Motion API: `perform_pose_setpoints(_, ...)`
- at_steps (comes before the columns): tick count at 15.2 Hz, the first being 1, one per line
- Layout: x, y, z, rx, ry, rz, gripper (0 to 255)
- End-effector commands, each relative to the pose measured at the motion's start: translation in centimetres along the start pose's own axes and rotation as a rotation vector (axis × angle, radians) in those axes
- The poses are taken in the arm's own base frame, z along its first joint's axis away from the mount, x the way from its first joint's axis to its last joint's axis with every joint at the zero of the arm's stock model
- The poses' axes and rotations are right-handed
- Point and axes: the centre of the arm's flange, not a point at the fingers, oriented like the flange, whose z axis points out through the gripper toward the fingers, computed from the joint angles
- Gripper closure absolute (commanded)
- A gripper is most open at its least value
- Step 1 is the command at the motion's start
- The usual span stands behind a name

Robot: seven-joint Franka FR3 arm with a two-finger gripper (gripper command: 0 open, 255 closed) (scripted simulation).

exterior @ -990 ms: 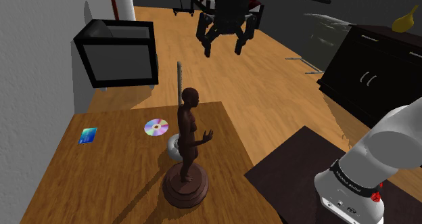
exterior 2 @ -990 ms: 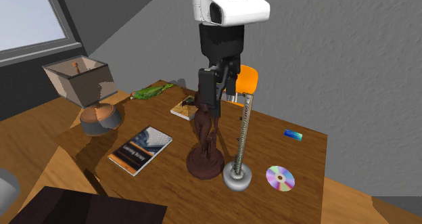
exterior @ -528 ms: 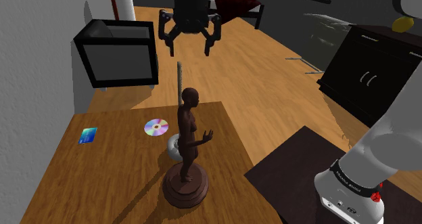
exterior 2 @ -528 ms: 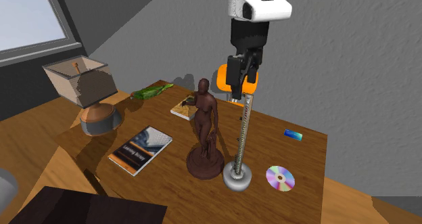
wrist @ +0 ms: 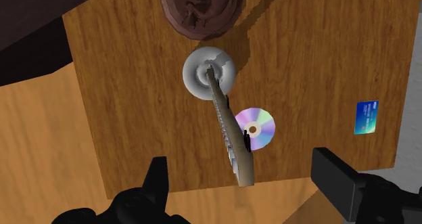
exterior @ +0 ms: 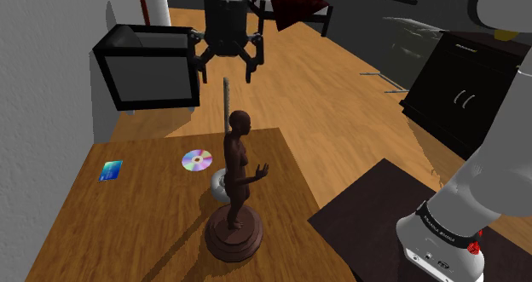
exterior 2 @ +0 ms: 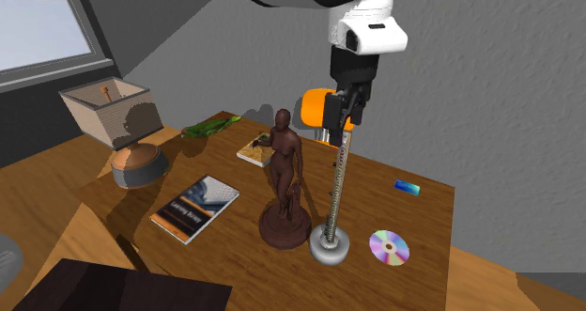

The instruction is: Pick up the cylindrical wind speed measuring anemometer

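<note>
Wooden counter (exterior: 128, 233) carrying a dark brown figurine (exterior: 236, 187) upright on a round base; a shiny disc (exterior: 197, 160) and a blue card (exterior: 111, 170) lying flat, apart; a book (exterior 2: 195, 208) between figurine and a shaded lamp (exterior 2: 117, 126).

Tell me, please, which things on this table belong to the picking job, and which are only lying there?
For the job:
anemometer, a thin upright pole on a round grey base
gripper, open, just above the pole's top

Only lying about:
brown figurine
shiny disc
blue card
book
lamp
</note>
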Motion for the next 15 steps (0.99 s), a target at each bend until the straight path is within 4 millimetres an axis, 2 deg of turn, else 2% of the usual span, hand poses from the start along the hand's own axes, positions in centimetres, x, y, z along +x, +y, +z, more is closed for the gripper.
perform_pose_setpoints(1, -0.1, -0.1, 1.4, 0.001, 0.0, 0.0, 0)
perform_pose_setpoints(3, -0.1, -0.1, 1.4, 0.0, 0.0, 0.0, 0)
perform_pose_setpoints(4, -0.1, 0.0, 1.3, 0.001, 0.0, 0.0, 255)
perform_pose_setpoints(13, -0.1, -0.1, 1.4, 0.001, 0.0, 0.0, 255)
perform_pose_setpoints(15, -0.1, -0.1, 0.3, 0.001, 0.0, 0.0, 255)
